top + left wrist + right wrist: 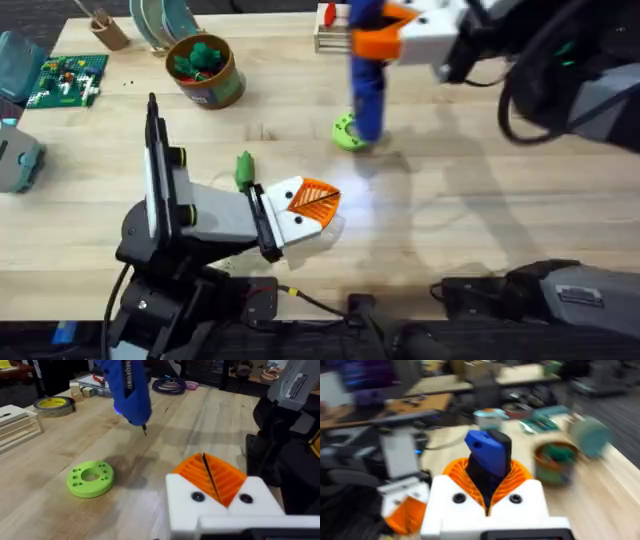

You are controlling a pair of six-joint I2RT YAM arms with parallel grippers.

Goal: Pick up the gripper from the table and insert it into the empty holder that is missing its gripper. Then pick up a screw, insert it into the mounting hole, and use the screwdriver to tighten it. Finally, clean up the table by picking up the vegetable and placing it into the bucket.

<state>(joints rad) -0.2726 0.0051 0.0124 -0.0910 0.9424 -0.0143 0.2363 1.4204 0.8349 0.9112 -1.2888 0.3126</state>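
Note:
My right gripper (385, 38) is shut on the blue screwdriver (367, 85) and holds it upright beside the lime-green disc (349, 132). In the left wrist view the screwdriver (127, 387) hangs tip down above the bare wood, just beyond the disc (90, 478). The right wrist view has the screwdriver (489, 455) between the orange pads. My left gripper (312, 205) is shut on nothing, low over the table's middle. The small green vegetable (244, 170) lies beside the left wrist. The brown bucket (222, 85) stands at the back left with green toys inside. The loose gripper, holder and screw are out of view.
A pale wooden crate (328, 32) stands at the back behind the screwdriver. A green board (66, 80) and teal items (18, 155) sit at the left edge. A tape roll (55, 405) lies farther back. Open wood stretches to the right of the disc.

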